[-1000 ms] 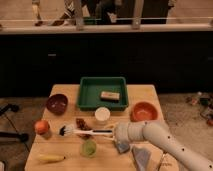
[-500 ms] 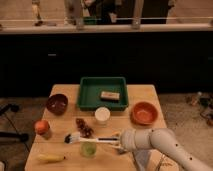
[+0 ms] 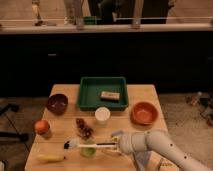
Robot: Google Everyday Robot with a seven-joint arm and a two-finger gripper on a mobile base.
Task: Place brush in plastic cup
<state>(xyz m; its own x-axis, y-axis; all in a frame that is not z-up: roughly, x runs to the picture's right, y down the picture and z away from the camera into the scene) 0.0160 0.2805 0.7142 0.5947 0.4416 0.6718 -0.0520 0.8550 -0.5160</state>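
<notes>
The brush (image 3: 95, 145) lies level just above the table, its white head (image 3: 73, 144) pointing left and its slim handle running right into my gripper (image 3: 117, 145). The gripper is shut on the handle's end, near the table's front edge. My white arm comes in from the lower right. The small light-green plastic cup (image 3: 89, 150) stands upright right under the middle of the handle, which crosses its rim.
On the wooden table (image 3: 127, 125) stand a green tray (image 3: 87, 95) holding a small block (image 3: 109, 95), a white cup (image 3: 102, 115), an orange bowl (image 3: 145, 113) and a dark bowl (image 3: 57, 103). An orange fruit (image 3: 42, 127), a dark cluster (image 3: 84, 128) and a banana (image 3: 50, 158) lie at the left.
The gripper has carried the brush toward the table's front edge. It went from beside the dark cluster to across the top of the green cup.
</notes>
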